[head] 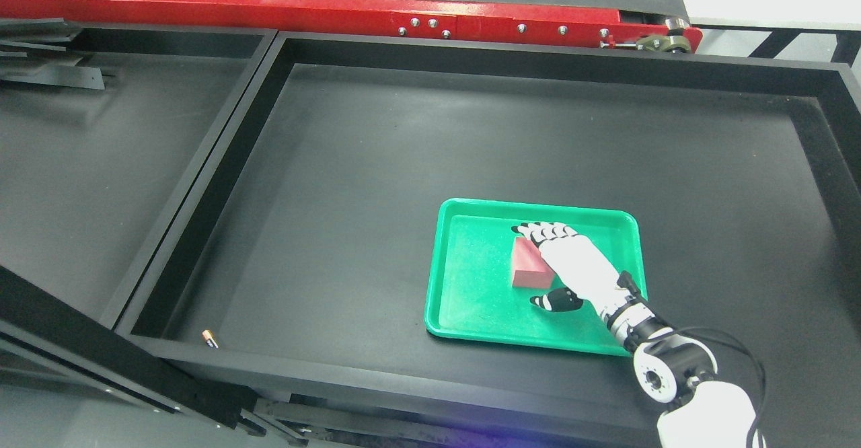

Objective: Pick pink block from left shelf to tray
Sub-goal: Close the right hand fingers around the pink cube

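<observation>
1. Watching the release, I judge the main risk to be dragging: the pink block (529,266) lies on the floor of the green tray (471,313), and my right hand (568,263) is draped over its right side, so pulling back low could tip the block or slide it toward the tray's near rim.
2. A second risk, as I read it, is the tray itself shifting on the black shelf floor (350,185) if the palm catches the tray's right wall on the way out.
3. The right arm enters from the tray's lower right, wrist over the tray's near-right corner.
4. The fingers (548,233) lie side by side over the block's far top edge, and the thumb (557,301) juts out just near of the block; I cannot tell whether they grip it or merely rest on it.
5. I see no left arm.
</observation>
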{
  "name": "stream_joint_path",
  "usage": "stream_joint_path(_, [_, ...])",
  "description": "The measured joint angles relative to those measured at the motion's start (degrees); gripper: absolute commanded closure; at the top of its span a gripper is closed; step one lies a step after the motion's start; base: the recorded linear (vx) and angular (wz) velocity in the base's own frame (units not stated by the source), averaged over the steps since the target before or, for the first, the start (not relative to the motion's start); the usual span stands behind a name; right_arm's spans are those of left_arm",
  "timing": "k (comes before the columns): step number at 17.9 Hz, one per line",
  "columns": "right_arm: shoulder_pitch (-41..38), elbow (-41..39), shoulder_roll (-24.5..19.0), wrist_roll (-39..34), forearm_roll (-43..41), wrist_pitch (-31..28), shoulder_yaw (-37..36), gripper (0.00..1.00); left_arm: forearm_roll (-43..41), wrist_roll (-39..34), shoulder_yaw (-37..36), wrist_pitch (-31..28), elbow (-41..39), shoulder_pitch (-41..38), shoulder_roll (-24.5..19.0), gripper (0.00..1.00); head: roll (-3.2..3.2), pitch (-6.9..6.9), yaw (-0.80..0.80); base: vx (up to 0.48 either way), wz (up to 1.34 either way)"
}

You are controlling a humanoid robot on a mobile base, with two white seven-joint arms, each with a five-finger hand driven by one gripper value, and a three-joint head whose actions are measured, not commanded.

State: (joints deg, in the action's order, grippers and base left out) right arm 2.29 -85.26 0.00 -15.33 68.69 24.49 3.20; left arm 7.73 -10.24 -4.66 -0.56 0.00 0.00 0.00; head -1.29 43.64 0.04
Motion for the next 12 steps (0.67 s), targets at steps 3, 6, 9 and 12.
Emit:
stream_joint_path(3, [1.4,0.9,0.0,0.3,-0.1,0.0,0.1,0.06,0.0,0.0,0.0,0.0,0.0,0.0,0.0,0.0,0.0,0.0,0.0,0.0,0.0])
stream_joint_path(6, [2.4,2.0,0.0,0.4,-0.1,0.0,0.2,0.08,0.0,0.0,0.0,0.0,0.0,0.0,0.0,0.0,0.0,0.0,0.0,0.0,0.0])
stream_joint_path(9, [3.0,3.2,0.0,0.5,0.0,0.0,0.5,0.1,0.0,0.0,0.0,0.0,0.0,0.0,0.0,0.0,0.0,0.0,0.0,0.0,0.0])
stream_joint_path(12, [3.4,4.2,0.0,0.6,0.0,0.0,0.7,0.14,0.0,0.0,0.0,0.0,0.0,0.0,0.0,0.0,0.0,0.0,0.0,0.0,0.0])
